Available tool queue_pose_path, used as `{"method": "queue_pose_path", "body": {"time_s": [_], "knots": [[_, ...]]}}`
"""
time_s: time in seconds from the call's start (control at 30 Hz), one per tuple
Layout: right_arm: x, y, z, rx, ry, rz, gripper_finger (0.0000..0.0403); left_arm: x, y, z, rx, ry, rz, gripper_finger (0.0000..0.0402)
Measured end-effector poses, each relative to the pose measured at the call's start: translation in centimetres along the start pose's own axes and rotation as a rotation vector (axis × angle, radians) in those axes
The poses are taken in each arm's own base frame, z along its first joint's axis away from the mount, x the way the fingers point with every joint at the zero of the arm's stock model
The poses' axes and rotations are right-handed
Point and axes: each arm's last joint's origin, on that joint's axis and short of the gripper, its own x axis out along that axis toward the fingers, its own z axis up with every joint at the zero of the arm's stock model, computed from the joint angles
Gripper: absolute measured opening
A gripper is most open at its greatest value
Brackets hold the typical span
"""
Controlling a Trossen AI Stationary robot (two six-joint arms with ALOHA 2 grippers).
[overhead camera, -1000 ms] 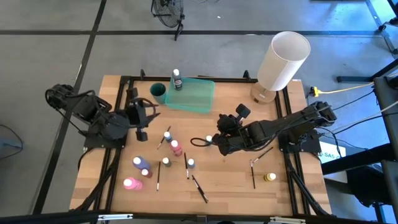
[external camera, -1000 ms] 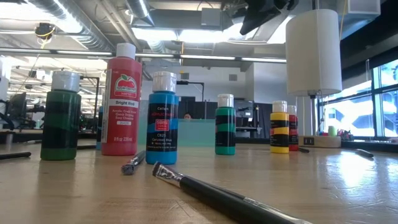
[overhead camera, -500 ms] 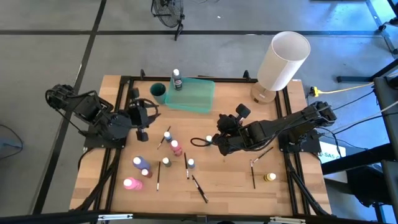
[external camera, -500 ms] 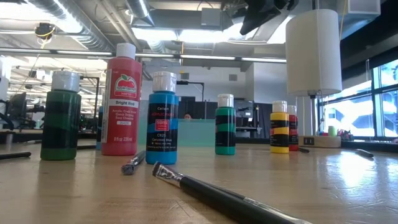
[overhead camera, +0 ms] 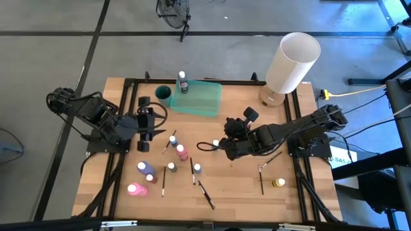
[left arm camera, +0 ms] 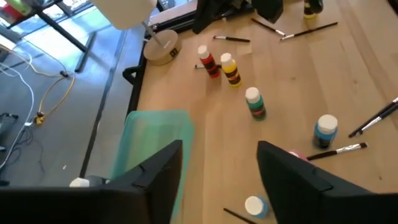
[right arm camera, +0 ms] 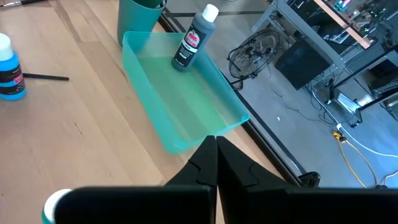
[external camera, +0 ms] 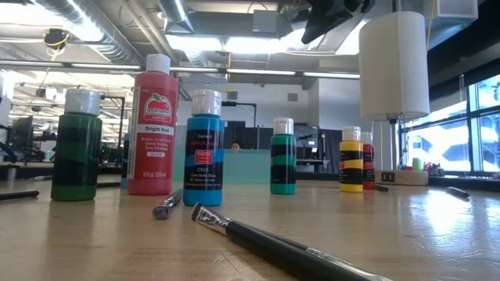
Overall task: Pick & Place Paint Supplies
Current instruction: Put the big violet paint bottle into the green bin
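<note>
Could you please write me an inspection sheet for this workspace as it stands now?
Surface: wooden table, black frame rails.
Job's things: one dark bottle standing in the green tray; other paint bottles and brushes scattered on the table.
Clutter: white lamp, teal cup.
Grippers: left gripper open, empty, beside the tray; right gripper shut, empty, mid-table.
Cables: yellow cable right of the table.
Surroundings: grey floor; people: one in the background.

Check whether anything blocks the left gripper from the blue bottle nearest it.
Nothing visible does. The left gripper hangs open near the table's left side, and the blue bottle stands just to its right with bare wood between them. A brush lies beside the bottle, not in the path.
</note>
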Motion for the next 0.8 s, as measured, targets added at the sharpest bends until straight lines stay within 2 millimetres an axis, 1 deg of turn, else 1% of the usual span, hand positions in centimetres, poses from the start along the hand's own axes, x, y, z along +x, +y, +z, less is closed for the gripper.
{"method": "queue_pose_path", "body": {"time_s": [0.17, 0.3, 0.37, 0.43, 0.53, 0.6, 0.73, 0.8], "knots": [[0.0, 0.0, 0.0, -0.006, 0.000, 0.000, 0.0001, 0.0, 0.0, -0.4, 0.002, 0.036, 0.003, 0.0278], [0.0, 0.0, 0.0, -0.007, 0.000, 0.000, 0.0001, 0.0, 0.0, -0.7, 0.013, 0.067, -0.004, 0.0313], [0.0, 0.0, 0.0, -0.007, 0.000, 0.000, 0.0001, 0.0, 0.0, -0.8, 0.031, 0.075, -0.035, 0.0318], [0.0, 0.0, 0.0, -0.007, 0.000, 0.000, 0.0001, -0.1, -0.2, -1.1, 0.015, 0.107, -0.114, 0.0319], [0.0, 0.0, 0.0, -0.007, 0.000, 0.001, 0.0001, -0.3, -0.7, -1.7, -0.095, 0.197, -0.271, 0.0317], [0.0, 0.0, 0.0, -0.007, 0.000, 0.001, 0.0001, -0.4, -0.9, -2.1, -0.174, 0.267, -0.346, 0.0316], [0.0, 0.0, 0.0, -0.007, 0.000, 0.001, 0.0001, -0.6, -0.9, -2.6, -0.330, 0.372, -0.357, 0.0316], [0.0, 0.0, 0.0, -0.006, 0.006, 0.009, 0.0001, -0.7, -1.0, -2.9, -0.364, 0.410, -0.365, 0.0316]]}}
